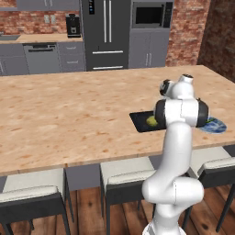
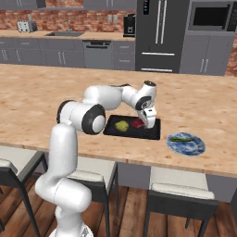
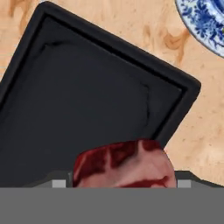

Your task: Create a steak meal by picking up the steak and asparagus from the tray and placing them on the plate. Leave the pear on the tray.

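With the flat red slab of steak [image 3: 124, 164] lying between my fingers on the black rectangular tray [image 3: 87, 100], my pincer [image 2: 149, 121] grips it, the blue-and-white plate [image 2: 186, 144] lying just beyond the tray's edge

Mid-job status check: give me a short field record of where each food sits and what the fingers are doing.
steak: on the tray, between the fingers
asparagus: already lying on the plate
pear: on the tray, left of the steak in the right base view
gripper: down at the tray over the steak, fingers either side of it; grip not confirmed
remaining: steak to plate
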